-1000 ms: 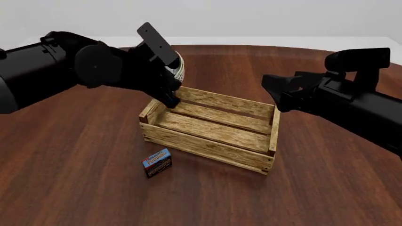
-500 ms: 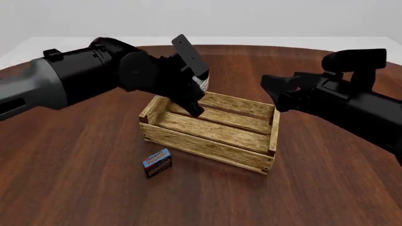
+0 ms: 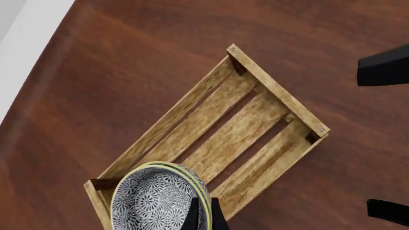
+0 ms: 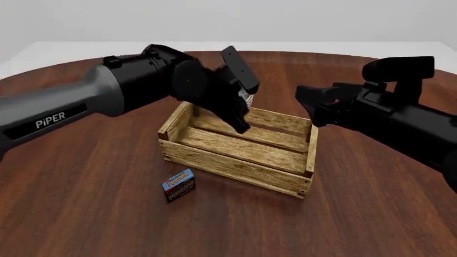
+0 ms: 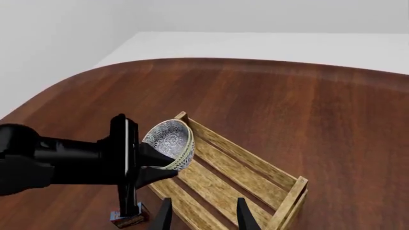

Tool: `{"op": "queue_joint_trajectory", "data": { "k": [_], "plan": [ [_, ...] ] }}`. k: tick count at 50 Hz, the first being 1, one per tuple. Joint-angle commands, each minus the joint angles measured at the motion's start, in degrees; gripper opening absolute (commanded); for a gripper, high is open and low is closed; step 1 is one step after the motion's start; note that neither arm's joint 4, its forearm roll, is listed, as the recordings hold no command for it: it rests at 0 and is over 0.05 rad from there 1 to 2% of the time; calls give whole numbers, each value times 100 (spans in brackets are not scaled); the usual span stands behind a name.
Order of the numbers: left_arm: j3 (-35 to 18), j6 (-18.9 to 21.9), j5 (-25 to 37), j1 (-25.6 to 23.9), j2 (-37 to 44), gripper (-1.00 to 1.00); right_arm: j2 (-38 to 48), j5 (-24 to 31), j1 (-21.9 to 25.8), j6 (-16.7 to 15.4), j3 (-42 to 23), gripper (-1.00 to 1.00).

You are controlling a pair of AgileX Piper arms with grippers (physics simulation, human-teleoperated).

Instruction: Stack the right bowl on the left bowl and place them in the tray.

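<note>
The right bowl (image 3: 152,203), white with a blue-grey pattern, sits nested inside the left bowl (image 3: 195,181), of which only the outer rim shows. My left gripper (image 3: 203,216) is shut on the rim of the stacked pair. It holds them tilted in the air over the back left part of the tray (image 4: 236,170), a light wooden slatted crate. In the front view only a sliver of the bowls (image 4: 247,98) shows behind the left gripper (image 4: 242,107). The right wrist view shows the bowls (image 5: 170,141) above the tray (image 5: 238,151). My right gripper (image 4: 315,106) hovers open by the tray's right end, holding nothing.
A small red-and-blue box (image 4: 179,185) lies on the dark wooden table (image 4: 85,203) in front of the tray's left corner. The bulky left arm (image 4: 107,101) stretches across the table's left side.
The left arm has carried the stacked bowls rightward, from beyond the tray's back left corner to over the tray. The right arm has barely moved.
</note>
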Motion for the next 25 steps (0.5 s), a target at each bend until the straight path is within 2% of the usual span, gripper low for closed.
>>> {"op": "queue_joint_trajectory", "data": {
  "k": [1, 25],
  "plan": [
    [-424, -324, -203, -16, 661, -100, 36, -18, -18, 0, -2, 100],
    [-1114, -284, -31, -10, 1439, -100, 107, -56, -48, 3, -2, 100]
  ]
}}
